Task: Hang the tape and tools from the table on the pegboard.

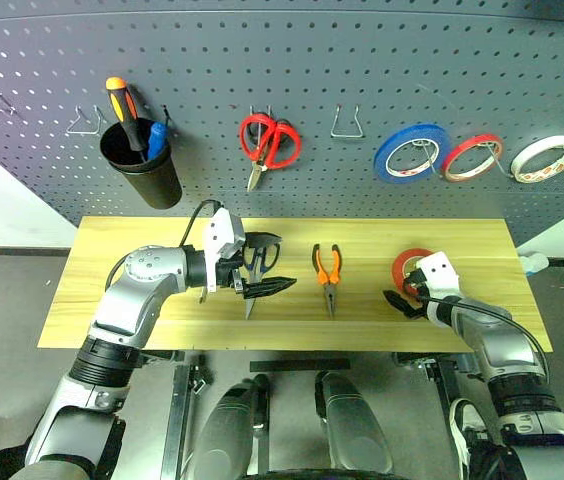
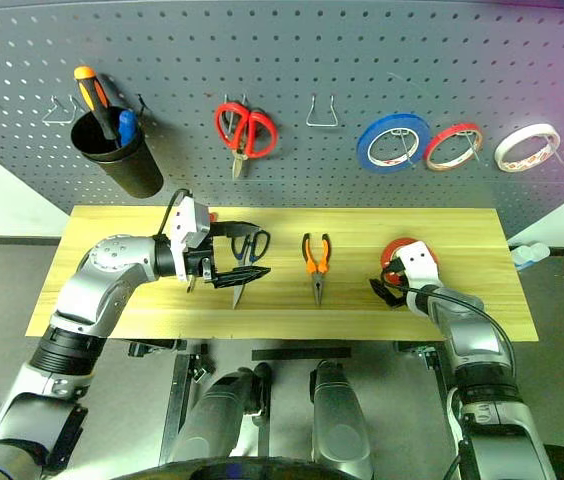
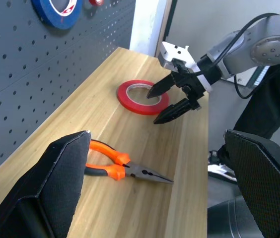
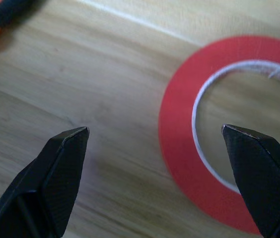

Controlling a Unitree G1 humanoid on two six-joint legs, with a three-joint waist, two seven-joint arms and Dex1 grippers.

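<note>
Left gripper (image 1: 265, 264) wide open, holding nothing, hovering over the scissors (image 1: 254, 268) mid-table (image 1: 92, 300), pliers (image 1: 328, 275) lying lengthwise at its 3 o'clock. Right gripper (image 1: 403, 296) also spread wide and empty, just short of the tape (image 1: 411, 266), lying flat at about its 1 o'clock. Probably the right arm's pick, being much nearer.

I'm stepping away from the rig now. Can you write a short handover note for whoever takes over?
Left claw: open, empty, above the dark-handled scissors.
Right claw: open, empty, beside the orange-red tape, not gripping.
The tape, the scissors and the pliers lie on the table.
Done: none of these hangs on the pegboard yet.
Left: hang all three; I can't spot the red screwdriver.
</note>
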